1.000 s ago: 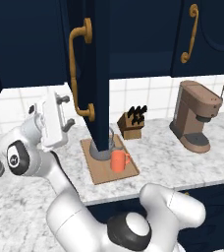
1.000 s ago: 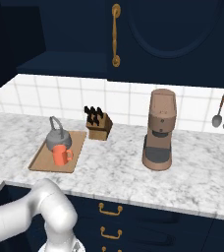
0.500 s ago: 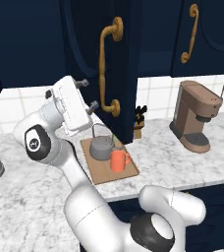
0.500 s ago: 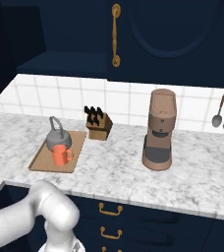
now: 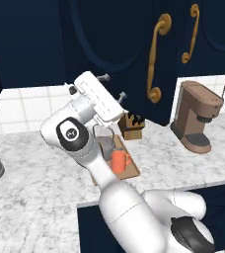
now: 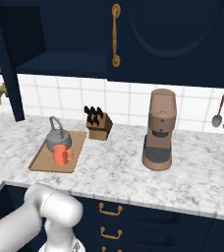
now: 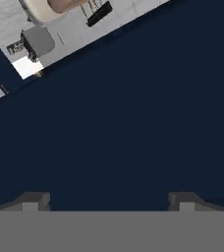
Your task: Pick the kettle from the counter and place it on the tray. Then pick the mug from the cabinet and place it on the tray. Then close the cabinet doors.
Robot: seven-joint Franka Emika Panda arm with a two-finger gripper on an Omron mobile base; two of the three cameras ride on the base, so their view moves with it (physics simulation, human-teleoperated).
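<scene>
The cabinet door [image 5: 109,54] is stiff, probably heavy on its hinge, and smooth; I would push its flat face, not grip it. It stands half-shut just in front of the gripper [image 5: 112,86], long axis vertical, brass handle [image 5: 156,59] beyond. The gripper's fingers are wide apart, holding nothing.
</scene>
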